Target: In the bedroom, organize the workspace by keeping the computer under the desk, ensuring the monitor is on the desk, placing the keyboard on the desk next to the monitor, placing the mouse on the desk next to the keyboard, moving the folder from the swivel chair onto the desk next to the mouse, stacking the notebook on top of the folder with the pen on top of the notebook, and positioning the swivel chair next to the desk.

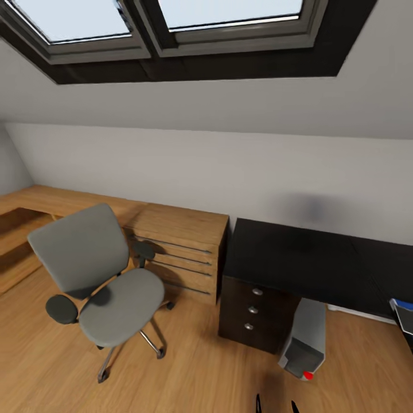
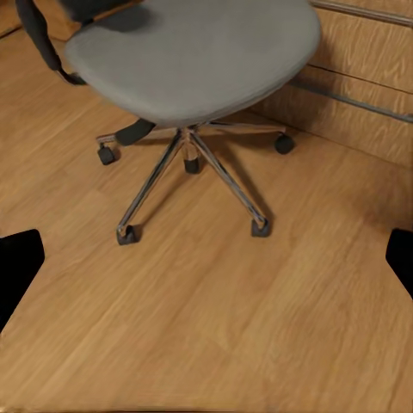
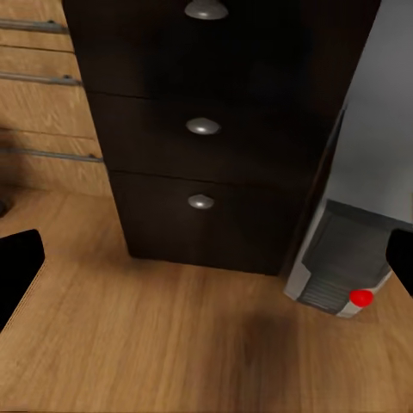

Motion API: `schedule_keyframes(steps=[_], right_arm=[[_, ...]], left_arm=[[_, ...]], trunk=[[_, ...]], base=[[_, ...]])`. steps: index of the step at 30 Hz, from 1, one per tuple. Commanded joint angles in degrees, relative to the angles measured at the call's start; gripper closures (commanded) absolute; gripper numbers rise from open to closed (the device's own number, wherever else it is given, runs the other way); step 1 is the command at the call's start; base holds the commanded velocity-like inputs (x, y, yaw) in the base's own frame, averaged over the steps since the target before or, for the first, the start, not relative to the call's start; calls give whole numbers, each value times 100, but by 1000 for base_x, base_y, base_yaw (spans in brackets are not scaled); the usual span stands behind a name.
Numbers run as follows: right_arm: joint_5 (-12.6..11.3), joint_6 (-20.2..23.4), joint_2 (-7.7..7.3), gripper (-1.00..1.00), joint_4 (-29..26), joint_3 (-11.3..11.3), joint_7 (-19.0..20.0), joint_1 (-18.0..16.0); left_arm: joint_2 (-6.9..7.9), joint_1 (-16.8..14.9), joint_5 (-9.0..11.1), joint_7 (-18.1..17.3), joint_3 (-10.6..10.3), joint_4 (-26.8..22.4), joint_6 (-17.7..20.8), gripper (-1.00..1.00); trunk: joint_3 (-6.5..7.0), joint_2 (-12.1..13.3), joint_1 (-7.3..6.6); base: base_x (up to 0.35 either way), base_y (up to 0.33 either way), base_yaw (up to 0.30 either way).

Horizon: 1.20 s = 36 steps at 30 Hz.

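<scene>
From the head view we faced the black desk (image 1: 298, 258), its surface bare where we could see it, with three drawers (image 1: 252, 310) below its near corner. The computer (image 1: 304, 341) stood upright on the floor beside those drawers, under the desk's edge, so that part of the task looked settled. The swivel chair (image 1: 97, 275) stood well apart from the desk, beyond a wooden cabinet (image 1: 183, 252), and its seat looked bare; we saw no folder on it. A blue-edged thing (image 1: 404, 312) peeked in past the far end of the desk, too cut off to name. Two dark tips at the bottom edge were probably our hands, but too little showed to judge them.

In the left wrist view the chair's seat (image 2: 189, 52) and wheeled base (image 2: 185, 168) sat on the floor (image 2: 215, 327) beside the cabinet. The left hand's fingers (image 2: 19, 267) stood wide apart, holding nothing.

In the right wrist view the drawers (image 3: 202, 129) and the computer (image 3: 353, 249) were near. The right hand's fingers (image 3: 17, 267) were likewise apart and empty.

We judged the next step was searching: turn slowly to find the missing items, keeping the base clear of the chair's legs and the computer.
</scene>
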Motion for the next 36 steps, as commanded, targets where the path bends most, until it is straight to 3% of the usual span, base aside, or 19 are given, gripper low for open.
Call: schedule_keyframes(steps=[1,22,36], right_arm=[[2,-12,1,-100,7,48,-51,-6],[19,-12,-32,-100,7,64,-41,-7],[9,-12,-35,-100,6,58,-43,-4]], left_arm=[[1,-6,18,39,-48,3,-15,-100],[10,-6,17,29,-64,3,-15,-100],[13,-6,17,32,-64,3,-15,-100]], trunk=[[-12,-11,3],[-32,-11,3],[-44,-11,3]], base=[[0,0,286],[0,0,283],[0,0,45]])
